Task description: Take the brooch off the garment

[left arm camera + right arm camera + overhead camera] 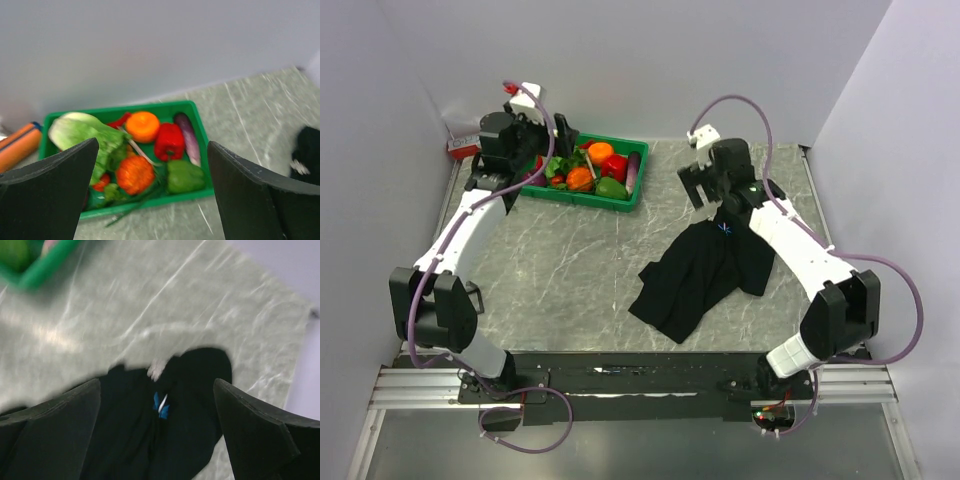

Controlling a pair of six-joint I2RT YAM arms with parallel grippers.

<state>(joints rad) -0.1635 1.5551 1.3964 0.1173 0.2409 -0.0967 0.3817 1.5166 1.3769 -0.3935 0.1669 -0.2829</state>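
**Right claw wide over the shirt, nothing gripped**

The right claw (698, 186) hangs above the far end of the shirt with its jaws spread wide and empty. It touches no cloth. From its wrist view the pin sits low between the two fingers, so the claw looks lined up for a drop onto it. The left claw (152, 144) is just as wide and just as empty. It is moving well apart from the job, over the tray, likely to keep clear of the other arm's path.

The table (570, 270) carries everything. The shirt (695, 280) lies crumpled on its right half, bunched into folds rather than spread flat, so the cloth may lift along with any pull on the pin. The tray (582, 201) of vegetables sits at the far left, clear of the cloth.

A pale label (156, 369) shows at the shirt's far edge, by the neck. Just nearer than it is the brooch (161, 406), a tiny blue-white sparkle pinned on the black fabric, not yet removed.

The job looks barely begun. The next move calls for a straight, careful descent and a pinch on the pin alone. It is much smaller than a finger, so catching fabric with it is the main risk.
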